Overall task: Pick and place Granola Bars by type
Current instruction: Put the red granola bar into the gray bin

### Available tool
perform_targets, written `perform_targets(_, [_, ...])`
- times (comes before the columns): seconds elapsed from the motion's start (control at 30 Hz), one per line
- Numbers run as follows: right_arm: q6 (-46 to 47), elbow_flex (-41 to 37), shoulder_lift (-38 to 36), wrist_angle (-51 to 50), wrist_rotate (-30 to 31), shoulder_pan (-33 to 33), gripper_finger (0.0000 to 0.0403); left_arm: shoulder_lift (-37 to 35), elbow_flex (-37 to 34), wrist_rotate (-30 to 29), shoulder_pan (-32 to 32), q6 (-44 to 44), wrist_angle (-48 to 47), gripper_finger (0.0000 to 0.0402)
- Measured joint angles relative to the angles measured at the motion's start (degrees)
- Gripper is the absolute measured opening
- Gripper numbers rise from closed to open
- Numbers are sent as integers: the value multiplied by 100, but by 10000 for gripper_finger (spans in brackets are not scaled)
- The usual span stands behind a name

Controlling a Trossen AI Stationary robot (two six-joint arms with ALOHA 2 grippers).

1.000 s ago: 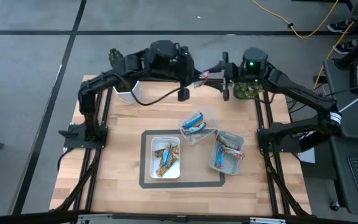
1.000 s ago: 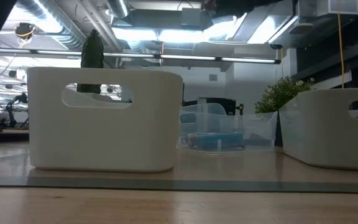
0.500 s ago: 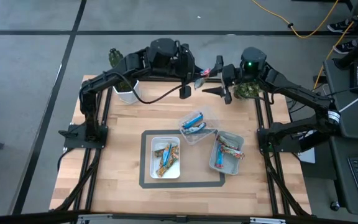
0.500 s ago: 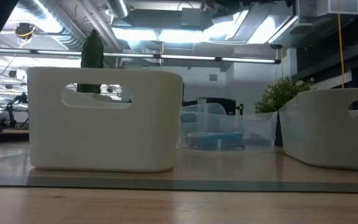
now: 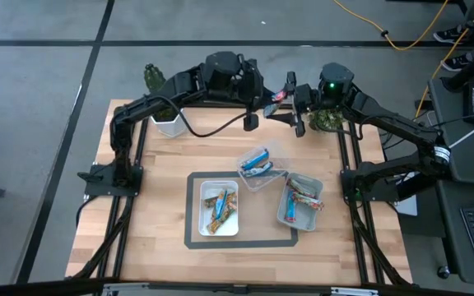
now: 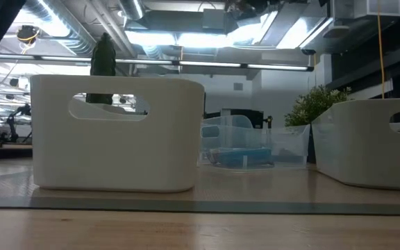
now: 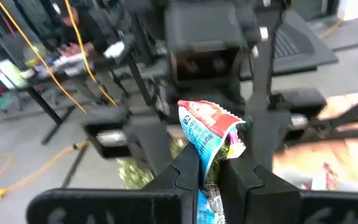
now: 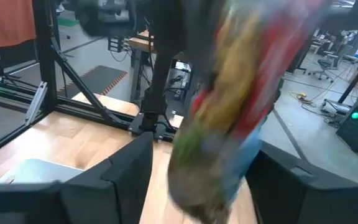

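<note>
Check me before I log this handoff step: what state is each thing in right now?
Left gripper: shut on the bar, raised over the table's far edge.
Bar: held upright between the left fingers, wrapper crumpled.
Right gripper: open, fingers either side of the bar.
Clear tub: holds blue bars.
White bin: holds bars.
Grey bin: holds bars.

My left gripper [image 7: 209, 171] is black, and the granola bar [image 7: 209, 134] in it has a red top with white print, green and yellow in the middle and blue below. My right gripper [image 8: 194, 180] is dark too. The surface [image 5: 155, 205] is pale wood planking with a grey rectangular outline [image 5: 190, 210] near its middle. Two trays are white [image 5: 219, 207] and grey-white [image 5: 299, 203]; the third [image 5: 257, 167] is clear plastic, holding blue-wrapped bars [image 5: 256, 160]. My arms are black.
</note>
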Motion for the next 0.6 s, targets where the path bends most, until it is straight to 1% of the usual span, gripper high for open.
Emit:
perform_targets(0.13, [0,0,0,-45,7,11,204,-6,-7,1,-17,-21,3,27])
perform_targets(0.4, [-11,9,0,-152,13,11,114,-37,-2,-55,-26,-80,-28,28])
perform_targets(0.6, [-20,9,0,-172,15,11,63,-37,-4,-52,-31,83,-81,43])
